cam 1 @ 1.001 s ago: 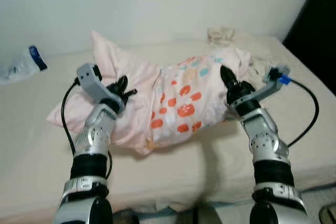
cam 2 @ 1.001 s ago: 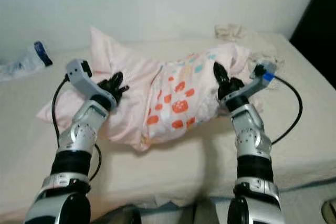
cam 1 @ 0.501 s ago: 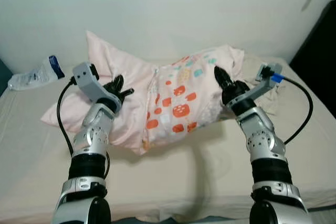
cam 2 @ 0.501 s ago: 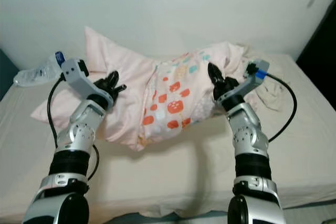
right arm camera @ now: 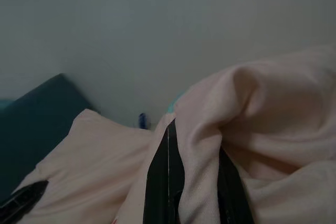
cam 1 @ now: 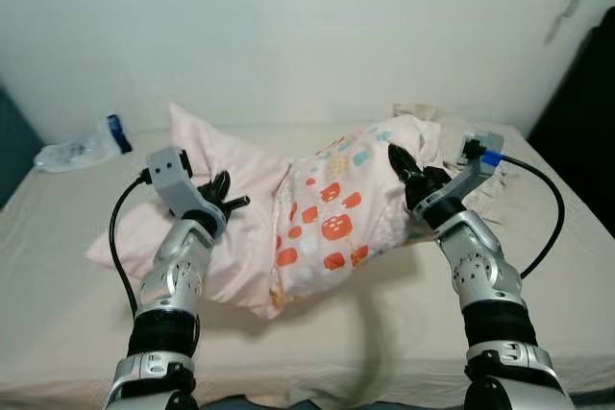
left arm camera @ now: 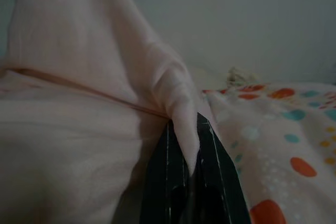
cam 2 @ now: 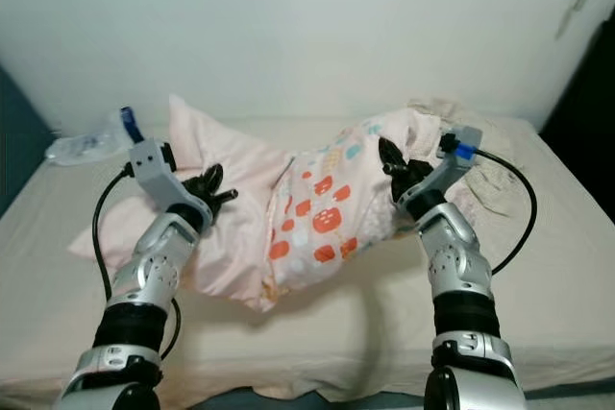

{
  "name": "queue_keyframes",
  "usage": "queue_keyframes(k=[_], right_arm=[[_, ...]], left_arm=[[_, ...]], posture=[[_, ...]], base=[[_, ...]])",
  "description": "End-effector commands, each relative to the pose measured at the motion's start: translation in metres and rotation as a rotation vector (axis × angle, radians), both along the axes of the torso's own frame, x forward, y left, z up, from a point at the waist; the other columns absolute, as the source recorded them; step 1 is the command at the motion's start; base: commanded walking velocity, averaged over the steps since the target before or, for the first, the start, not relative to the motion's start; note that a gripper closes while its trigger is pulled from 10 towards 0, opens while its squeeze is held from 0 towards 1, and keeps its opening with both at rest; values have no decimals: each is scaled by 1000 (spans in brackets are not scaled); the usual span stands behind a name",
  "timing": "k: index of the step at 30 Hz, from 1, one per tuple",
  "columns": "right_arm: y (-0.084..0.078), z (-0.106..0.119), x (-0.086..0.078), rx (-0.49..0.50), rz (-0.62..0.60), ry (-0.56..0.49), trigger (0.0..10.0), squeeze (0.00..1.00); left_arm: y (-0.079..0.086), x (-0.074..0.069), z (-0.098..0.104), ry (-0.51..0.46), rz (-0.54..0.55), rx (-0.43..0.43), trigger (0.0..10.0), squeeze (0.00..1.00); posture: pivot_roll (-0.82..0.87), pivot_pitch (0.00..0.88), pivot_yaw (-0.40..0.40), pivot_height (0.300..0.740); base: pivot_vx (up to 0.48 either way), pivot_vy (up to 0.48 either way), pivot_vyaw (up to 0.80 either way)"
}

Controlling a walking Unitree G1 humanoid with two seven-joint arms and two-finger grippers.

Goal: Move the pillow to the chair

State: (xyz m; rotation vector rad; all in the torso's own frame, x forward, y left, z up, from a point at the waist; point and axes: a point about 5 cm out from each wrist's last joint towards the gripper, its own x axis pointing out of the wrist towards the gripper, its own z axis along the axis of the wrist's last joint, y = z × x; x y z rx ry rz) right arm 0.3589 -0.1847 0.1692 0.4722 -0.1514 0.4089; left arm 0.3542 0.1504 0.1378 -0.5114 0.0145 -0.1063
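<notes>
While no lettering can be read anywhere, the pale pink fabric pillow (cam 1: pixel 288 218) carries a printed panel of orange-red squares and teal spots on its right half, and the crumpled clear plastic bag with a blue end (cam 1: pixel 82 148) at ten o'clock shows a label too blurred to make out. That pillow is held above the cream-sheeted bed (cam 1: pixel 86 324), sagging between the two grippers with its right end raised. The left gripper (cam 1: pixel 223 203) has its black fingers (left arm camera: pixel 163 182) clamped on a fold of the plain pink cloth, a tongue of which sticks out between them in the left wrist view. At the pillow's two o'clock edge the right gripper (cam 1: pixel 404 166) has its fingers (right arm camera: pixel 165 177) pinched on a bunched ridge of the same pink fabric. A crumpled beige cloth (cam 1: pixel 423 114) lies near the white wall (cam 1: pixel 307 26) at one o'clock, just behind the pillow's raised end. Open sheet stretches from four to eight o'clock, between the pillow and the bed's near edge, and more bare sheet lies at three o'clock beyond the right arm. A dark teal panel (cam 1: pixel 14 141) stands at the bed's nine o'clock side, and a black upright surface (cam 1: pixel 586 132) closes the three o'clock side.
</notes>
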Motion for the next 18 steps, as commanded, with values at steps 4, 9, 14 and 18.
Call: queue_keyframes(k=[4,9,14,18], right_arm=[[17,2,-1,1,75,-39,10000,0],[20,4,0,6,84,-46,10000,0],[24,4,1,11,92,-50,10000,0],[26,5,1,14,99,-53,10000,0]], left_arm=[[-7,0,3,-27,-24,14,10000,0],[-7,-1,5,-32,-15,19,10000,0],[-7,-2,6,-37,-7,31,10000,0],[-6,-2,6,-37,4,36,10000,0]], posture=[[-66,6,5,740],[-63,12,7,740],[-58,17,8,740],[-53,22,8,740]], base=[[0,0,775],[0,0,775],[0,0,775],[0,0,775]])
